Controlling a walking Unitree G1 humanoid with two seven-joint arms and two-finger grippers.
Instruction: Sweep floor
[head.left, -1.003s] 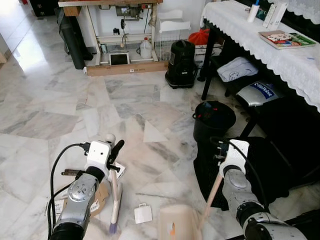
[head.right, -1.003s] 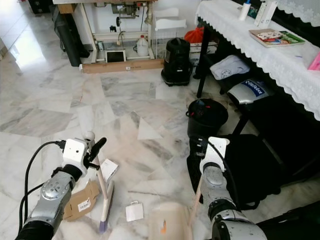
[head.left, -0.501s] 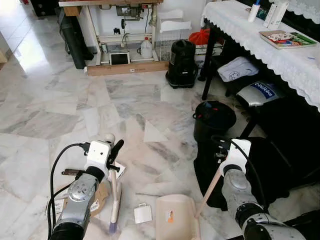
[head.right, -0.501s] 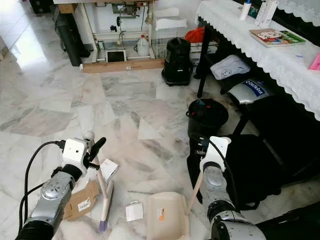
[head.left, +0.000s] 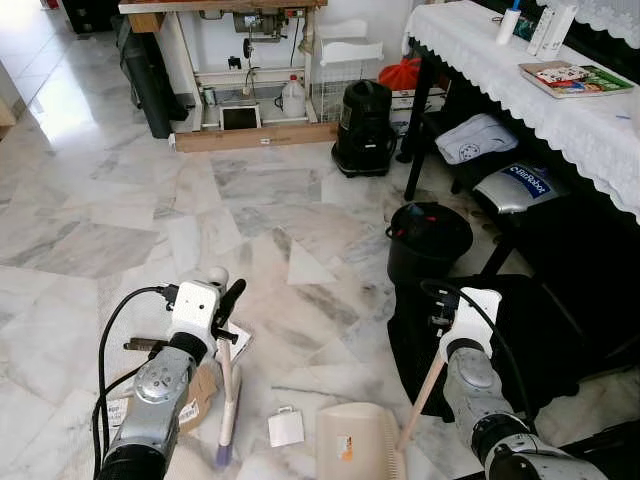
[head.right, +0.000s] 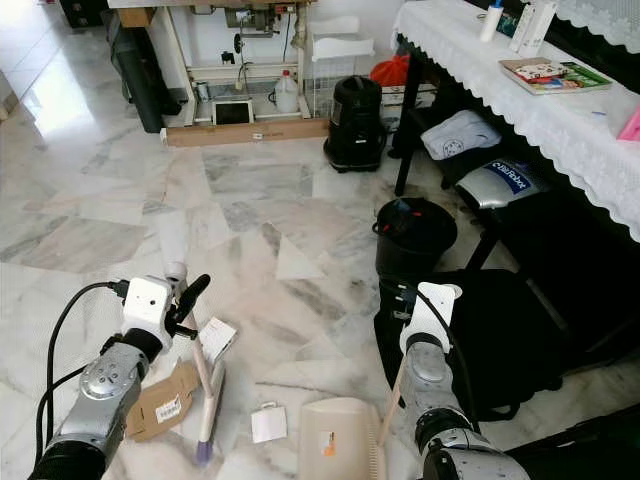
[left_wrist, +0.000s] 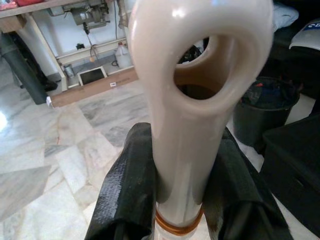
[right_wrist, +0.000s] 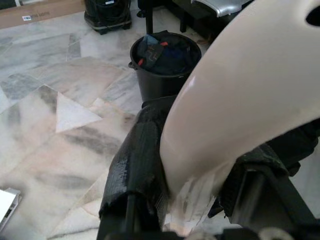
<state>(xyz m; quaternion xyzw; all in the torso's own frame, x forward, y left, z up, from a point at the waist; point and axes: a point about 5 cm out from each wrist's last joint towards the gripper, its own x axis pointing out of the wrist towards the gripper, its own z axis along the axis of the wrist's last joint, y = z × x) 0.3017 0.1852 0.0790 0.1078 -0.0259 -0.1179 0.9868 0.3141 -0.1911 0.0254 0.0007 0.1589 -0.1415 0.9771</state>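
- Left gripper (head.left: 228, 318) is clamped on the cream handle of the broom (head.left: 227, 395). In the left wrist view both black fingers (left_wrist: 125, 190) press on the handle just under its hanging loop.
- That broom stands nearly upright, with its purple-tipped bristle end down on the marble floor (head.left: 120, 200), right beside a flattened cardboard box (head.left: 195, 395).
- Right gripper (head.left: 445, 335) is closed around the long handle of the dustpan (head.left: 355, 445). The right wrist view has the fingers (right_wrist: 137, 160) wrapped around that cream handle.
- Dustpan sits on the floor between the two arms, low in the head views, with the handle slanting up to the right gripper.
- Litter: a small white paper scrap (head.left: 286, 427) lies between the broom head and the dustpan, close to both.
- Further off, a black bin (head.left: 428, 240) stands near the table with the lace cloth (head.left: 520, 90), and a black vacuum cleaner (head.left: 362, 128) sits farther back.
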